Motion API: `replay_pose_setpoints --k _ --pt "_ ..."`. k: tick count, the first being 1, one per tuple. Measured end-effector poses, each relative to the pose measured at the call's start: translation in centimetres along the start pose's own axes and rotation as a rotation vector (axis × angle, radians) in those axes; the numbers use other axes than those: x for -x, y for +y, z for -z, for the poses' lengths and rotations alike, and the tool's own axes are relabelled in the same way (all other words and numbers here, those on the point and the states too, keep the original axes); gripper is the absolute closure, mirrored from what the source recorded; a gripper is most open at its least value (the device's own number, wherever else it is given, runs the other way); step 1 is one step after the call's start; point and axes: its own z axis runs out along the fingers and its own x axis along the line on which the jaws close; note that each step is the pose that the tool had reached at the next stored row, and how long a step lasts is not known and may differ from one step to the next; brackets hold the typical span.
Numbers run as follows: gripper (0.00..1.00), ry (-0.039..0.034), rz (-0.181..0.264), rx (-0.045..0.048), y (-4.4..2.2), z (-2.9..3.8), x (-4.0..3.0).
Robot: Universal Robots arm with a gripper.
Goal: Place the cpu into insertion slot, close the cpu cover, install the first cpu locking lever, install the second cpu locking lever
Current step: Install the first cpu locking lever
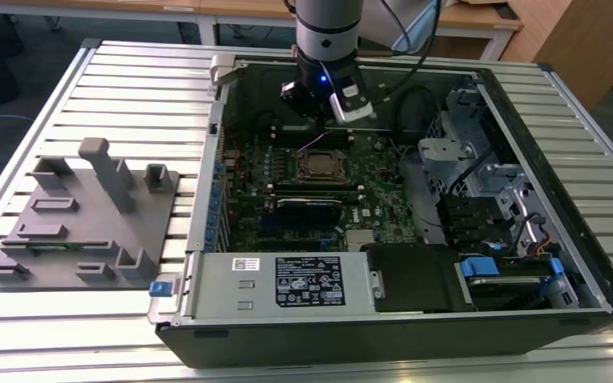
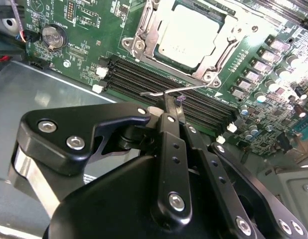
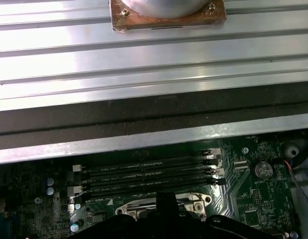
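A table [image 1: 136, 88] of ribbed, pale aluminium slats carries the work. Beyond it stand wooden desks [image 1: 477, 16] on a dark floor.

At the exterior view's left, a matt grey moulded fixture [image 1: 83, 215] lies flat on the slats, with blocks and an upright post rising from it. Right of it is an open black computer case [image 1: 392, 339] on its side. A silver labelled power supply [image 1: 285, 281] sits along the near edge. A green motherboard [image 1: 381, 199] lies in the middle, and a bare-metal drive cage [image 1: 466, 152] stands towards the exterior view's right.

The arm [image 1: 328, 32] reaches down into the far part of the case, just beyond the insertion slot [image 1: 301, 169], a small square socket with a dull metal rim.

In the second wrist view, the cpu [image 2: 191, 37] lies in that socket, its pale silver face smooth and flat. The cpu cover [image 2: 145, 35], a thin dull-metal frame, is down around it. Long narrow black memory slots [image 2: 129, 74] run beside the socket, and a round coin battery [image 2: 53, 36] sits on the board well apart from it.

The black gripper [image 2: 167, 107] is drawn narrow. A bent end of the thin wire locking lever [image 2: 194, 87] comes out from between its tips, and the rest of the wire slants over the memory slots to the socket's corner.
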Motion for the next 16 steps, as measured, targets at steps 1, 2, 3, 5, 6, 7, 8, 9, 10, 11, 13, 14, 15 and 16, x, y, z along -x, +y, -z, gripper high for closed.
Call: replay_pose_setpoints --k 1,2,3,5,6,7,8,9,10,11,13,14,15,16 --pt "0.90 -0.0001 0.000 -0.0007 0.03 -0.02 0.00" --pt "0.90 -0.0002 0.000 -0.0010 0.05 -0.05 -0.01" --pt "0.90 -0.0002 0.001 -0.0009 0.04 -0.09 -0.01" --pt "0.90 -0.0004 0.002 -0.0010 0.01 -0.26 -0.02" --pt "0.90 -0.0006 0.002 -0.0009 -0.01 -0.35 -0.03" --pt "0.90 -0.0006 0.003 -0.0009 -0.03 -0.44 -0.03" --pt "0.90 -0.0008 0.003 -0.0009 -0.04 -0.51 -0.04" --pt "0.90 -0.0009 0.003 -0.0009 -0.04 -0.57 -0.04" --pt "0.90 -0.0009 0.003 -0.0010 -0.04 -0.62 -0.05" --pt "0.90 -0.0010 0.003 -0.0010 -0.02 -0.66 -0.05" --pt "0.90 -0.0010 0.003 -0.0009 0.05 -0.76 -0.04" --pt "0.90 -0.0010 0.003 -0.0010 0.08 -0.80 -0.04" --pt "0.90 -0.0010 0.003 -0.0011 0.12 -0.83 -0.04" --pt "0.90 -0.0010 0.003 -0.0012 0.16 -0.87 -0.01"
